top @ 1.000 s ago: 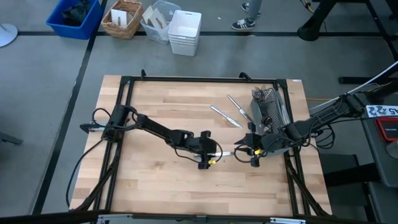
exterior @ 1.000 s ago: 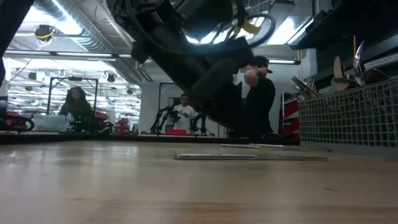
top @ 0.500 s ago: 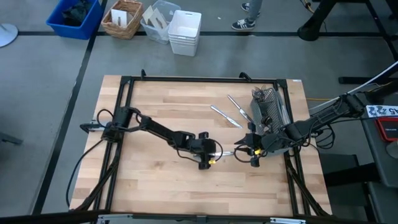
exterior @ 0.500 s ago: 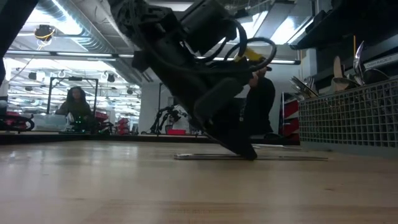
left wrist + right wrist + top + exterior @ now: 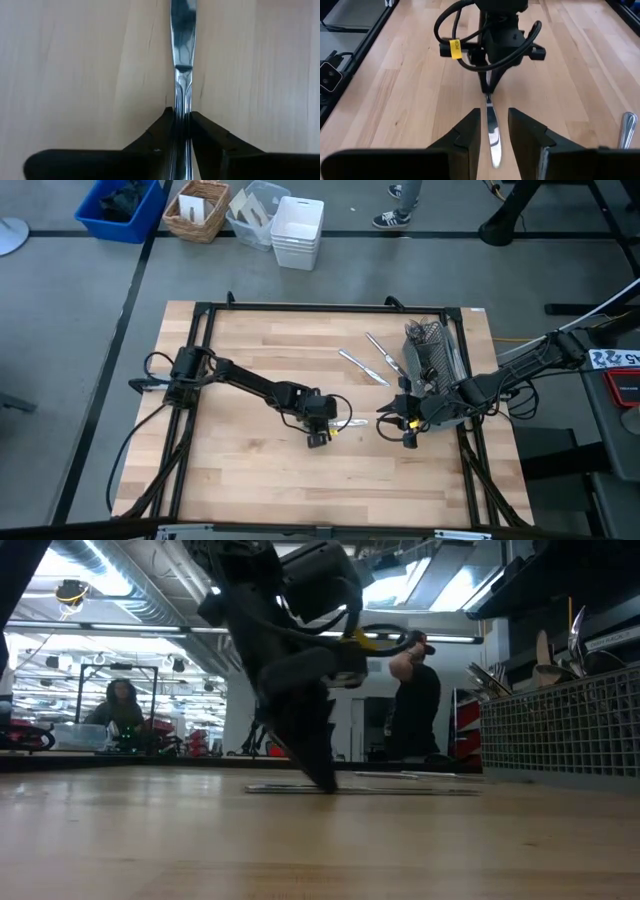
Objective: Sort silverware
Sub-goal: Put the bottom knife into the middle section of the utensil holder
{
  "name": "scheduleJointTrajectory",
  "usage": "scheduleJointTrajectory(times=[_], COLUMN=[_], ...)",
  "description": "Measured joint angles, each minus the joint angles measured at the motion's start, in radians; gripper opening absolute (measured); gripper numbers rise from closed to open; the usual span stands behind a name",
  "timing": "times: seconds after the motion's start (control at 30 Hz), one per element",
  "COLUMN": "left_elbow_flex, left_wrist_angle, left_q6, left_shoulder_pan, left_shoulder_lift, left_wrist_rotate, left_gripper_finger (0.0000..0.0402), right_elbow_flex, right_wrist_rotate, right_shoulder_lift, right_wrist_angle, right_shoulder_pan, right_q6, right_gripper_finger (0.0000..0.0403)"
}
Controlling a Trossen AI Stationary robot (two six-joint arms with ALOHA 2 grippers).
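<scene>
While clamped on a table knife (image 5: 182, 60), left gripper (image 5: 181, 131) sits mid-table.
High view: knife (image 5: 352, 423) lies between both grippers. Left wrist view: fingers (image 5: 160, 131) pinch its handle. Right wrist view: right gripper (image 5: 494, 131) parted, held up short of the blade; yellow cable tag (image 5: 455, 48) unreadable.

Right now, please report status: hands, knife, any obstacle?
Left hand shut on knife, flat on table. Right hand open, facing the blade. Nothing between them.

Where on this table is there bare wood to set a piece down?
Free: the near strip of the table and the far-left corner beyond the left arm. Crowded: the middle and right side, where the left tool grips a knife, the right tool faces it, two loose pieces lie, and the caddy stands.
</scene>
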Motion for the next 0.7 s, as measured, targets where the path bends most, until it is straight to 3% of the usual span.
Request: scheduleJointTrajectory(times=[0.27, 0.7], left_elbow_flex=[0.001, -0.01], left_wrist_angle=[-0.228, -0.429], left_q6=[-0.048, -0.082], left_shoulder_pan=[-0.003, -0.032], left_shoulder_lift=[-0.029, -0.112], left_wrist_rotate=[0.034, 0.121], left_gripper_finger=[0.0063, 0.0062], right_elbow_flex=[0.0, 0.0], right_wrist_rotate=[0.0, 0.0], right_shoulder_lift=[0.0, 0.0], right_wrist_angle=[0.0, -0.003], right_shoulder_pan=[0.0, 0.0], right_q6=[0.0, 0.003], right_gripper_finger=[0.0101, 0.0101])
